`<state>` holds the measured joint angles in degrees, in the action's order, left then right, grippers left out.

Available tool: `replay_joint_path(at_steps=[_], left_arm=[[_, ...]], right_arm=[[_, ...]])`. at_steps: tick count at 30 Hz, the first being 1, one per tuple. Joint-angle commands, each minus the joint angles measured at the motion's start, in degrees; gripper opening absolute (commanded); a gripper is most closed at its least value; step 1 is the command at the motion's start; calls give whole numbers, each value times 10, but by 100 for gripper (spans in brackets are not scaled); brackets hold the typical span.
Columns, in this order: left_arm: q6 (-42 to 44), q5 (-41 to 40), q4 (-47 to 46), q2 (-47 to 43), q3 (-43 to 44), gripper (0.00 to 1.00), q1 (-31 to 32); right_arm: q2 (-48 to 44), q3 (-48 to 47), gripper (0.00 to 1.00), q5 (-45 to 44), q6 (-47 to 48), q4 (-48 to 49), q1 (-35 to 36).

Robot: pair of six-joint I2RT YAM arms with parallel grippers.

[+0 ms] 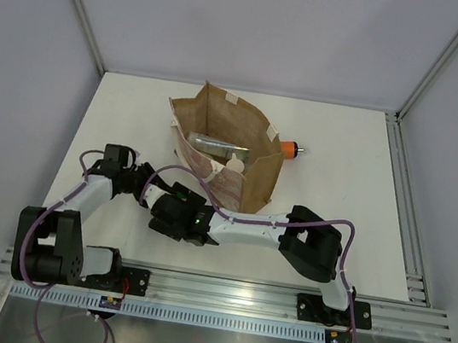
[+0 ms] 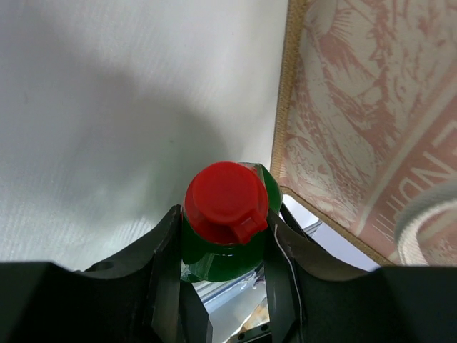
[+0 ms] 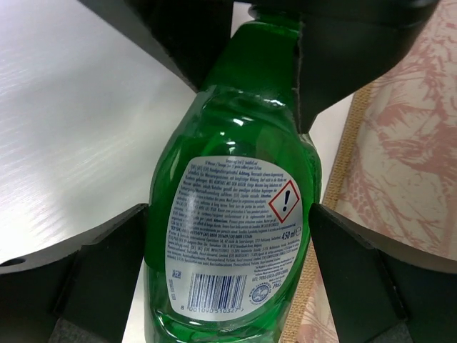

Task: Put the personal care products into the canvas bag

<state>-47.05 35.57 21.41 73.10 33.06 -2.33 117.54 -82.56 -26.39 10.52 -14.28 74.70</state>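
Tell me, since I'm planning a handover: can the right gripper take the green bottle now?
Probably yes: the right gripper stands open around the green bottle, a finger on each side, nothing between; the left gripper clamps it below the red cap.

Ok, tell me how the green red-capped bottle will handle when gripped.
The green red-capped bottle looks glossy and smooth, so probably slippery. Its see-through plastic wall may give under a hard squeeze. The rounded body could roll if laid down.
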Motion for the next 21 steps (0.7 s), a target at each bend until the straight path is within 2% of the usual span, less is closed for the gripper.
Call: replay_joint_path(at_steps=[1, 10, 13, 16, 17, 21], left_arm=[[-34, 95, -11, -60, 4, 0, 0], [-97, 117, -25, -132, -24, 0, 0], [-116, 122, -28, -158, -40, 0, 0], [-135, 128, -33, -177, -48, 0, 0], [-144, 130, -37, -183, -50, 0, 0], [-168, 137, -40, -204, -47, 0, -1]], right_arm=[[24, 1, 100, -21, -23, -12, -2], [33, 22, 99, -44, -37, 2, -10], [37, 29, 91, -42, -31, 10, -22], [38, 40, 76, -49, -7, 24, -29], [38, 46, 69, -51, 2, 30, -28], [44, 52, 56, -65, 43, 42, -29]])
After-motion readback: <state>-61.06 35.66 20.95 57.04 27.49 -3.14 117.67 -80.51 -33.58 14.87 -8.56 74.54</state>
